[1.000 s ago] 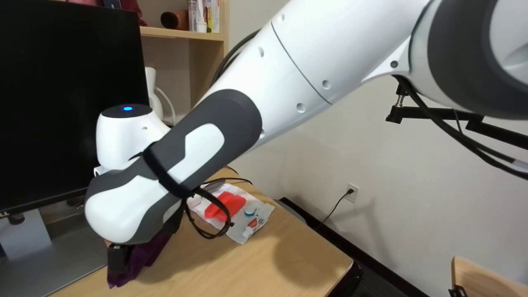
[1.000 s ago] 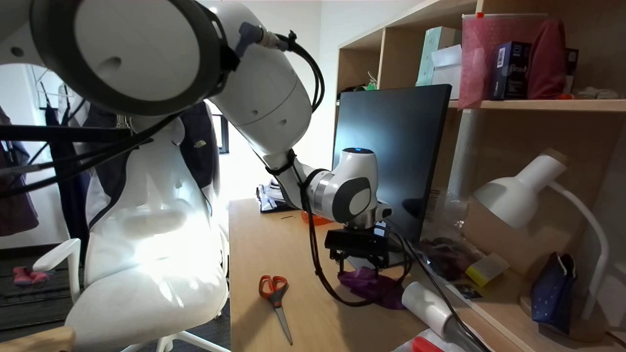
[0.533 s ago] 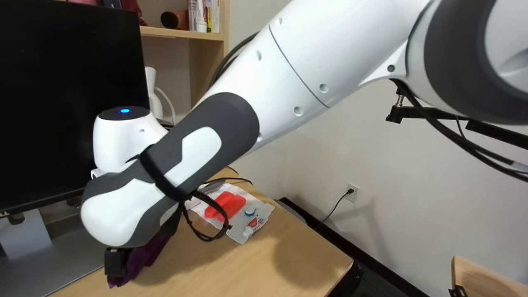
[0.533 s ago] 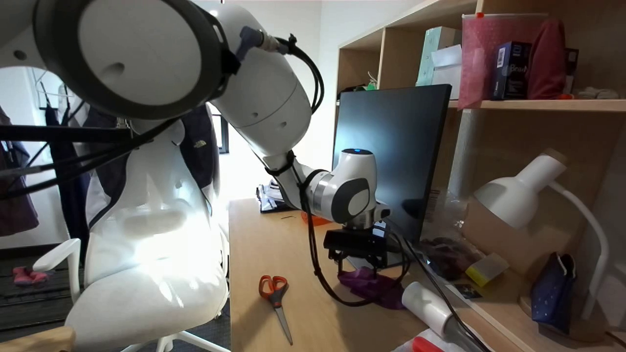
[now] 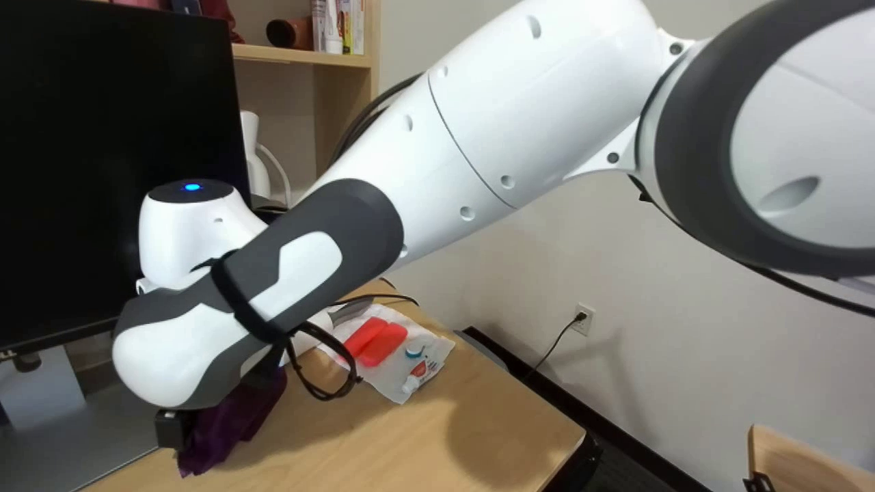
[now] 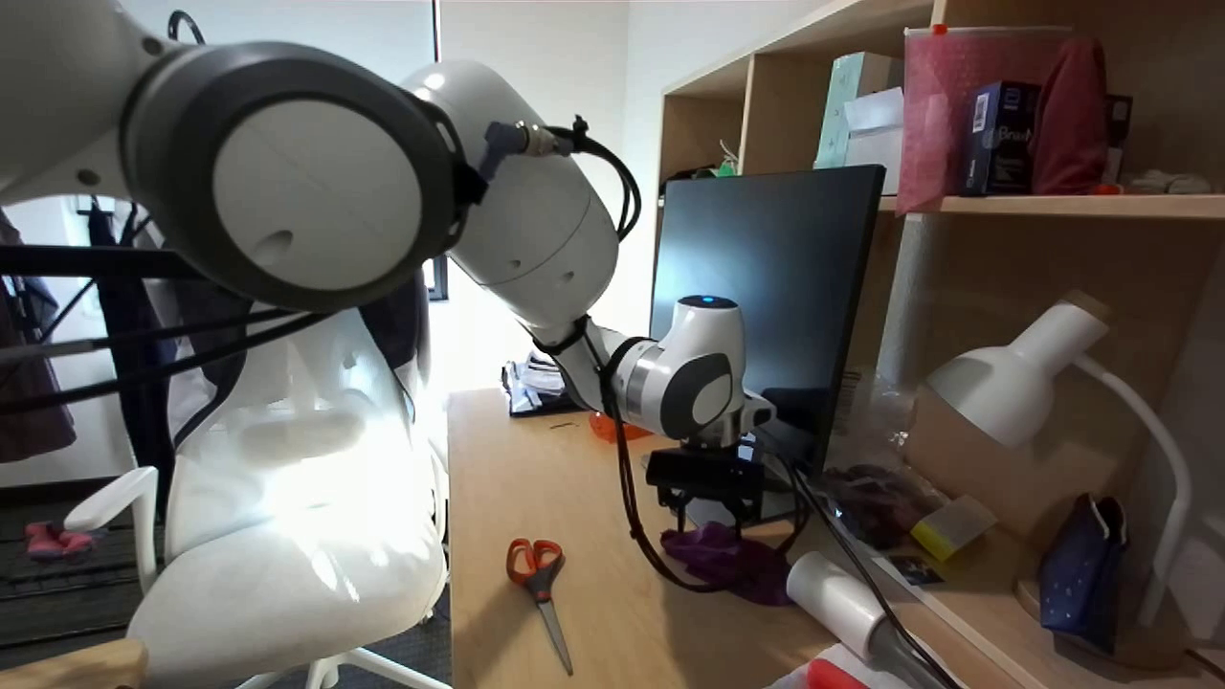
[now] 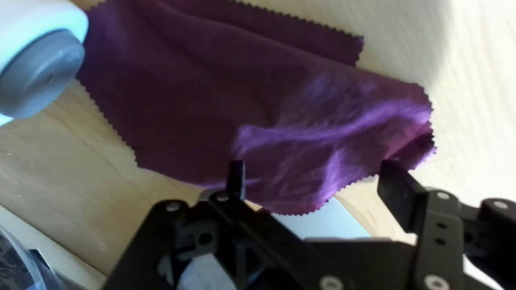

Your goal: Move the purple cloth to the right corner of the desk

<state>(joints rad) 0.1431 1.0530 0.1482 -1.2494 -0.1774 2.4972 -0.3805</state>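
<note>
The purple cloth (image 7: pixel 193 92) lies crumpled on the wooden desk (image 5: pixel 383 451), with zigzag-cut edges. It also shows in both exterior views, beside the monitor base (image 5: pixel 236 417) (image 6: pixel 751 569). My gripper (image 7: pixel 313 173) is open, its two black fingers wide apart over the near edge of the cloth in the wrist view. Folds of cloth lie between and beyond the fingertips; I cannot tell whether they touch it. In an exterior view the gripper (image 6: pixel 710 524) points down just above the cloth. In an exterior view the arm hides most of the gripper.
The monitor (image 6: pixel 766 316) stands close behind the gripper. A white cylinder (image 6: pixel 837 598) lies beside the cloth, near red items (image 5: pixel 383 345) on a white sheet (image 5: pixel 437 348). Scissors (image 6: pixel 544 579) lie toward the desk's front edge. A lamp (image 6: pixel 1005 383) stands at the back. Cables hang from the arm.
The arm's upper links have lowered and swung. The gripper has shifted slightly, to the left in an exterior view and to the right in an exterior view. The cloth has not visibly moved.
</note>
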